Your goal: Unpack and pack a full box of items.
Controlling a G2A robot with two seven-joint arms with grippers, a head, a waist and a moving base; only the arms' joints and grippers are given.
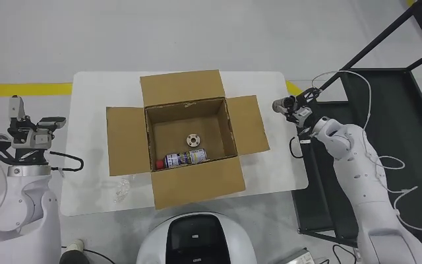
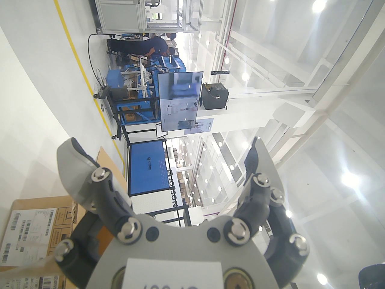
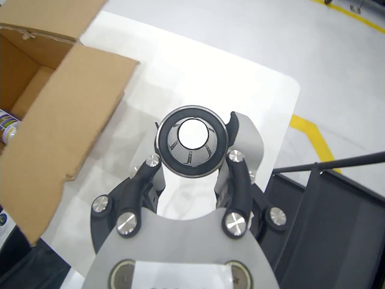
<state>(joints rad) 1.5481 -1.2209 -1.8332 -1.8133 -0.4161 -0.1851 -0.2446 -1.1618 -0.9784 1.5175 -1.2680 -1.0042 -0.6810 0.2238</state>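
While your right hand (image 3: 195, 133) clamps a metal ring (image 3: 168, 159) — box (image 3: 60, 106) near it | left hand (image 2: 164, 154) — fingers (image 2: 75, 163) apart.

Your left arm (image 1: 26, 191) stands folded, its wrist turned upward, jaws spread wide with nothing between them. Your right arm (image 1: 349, 165) stretches forward, its jaws closed on a metal ring (image 3: 189, 159) clamped between them, its bore facing the wrist.

V. bright, overhead lamps (image 2: 318, 4) glaring, soft shadows on table (image 1: 99, 89)
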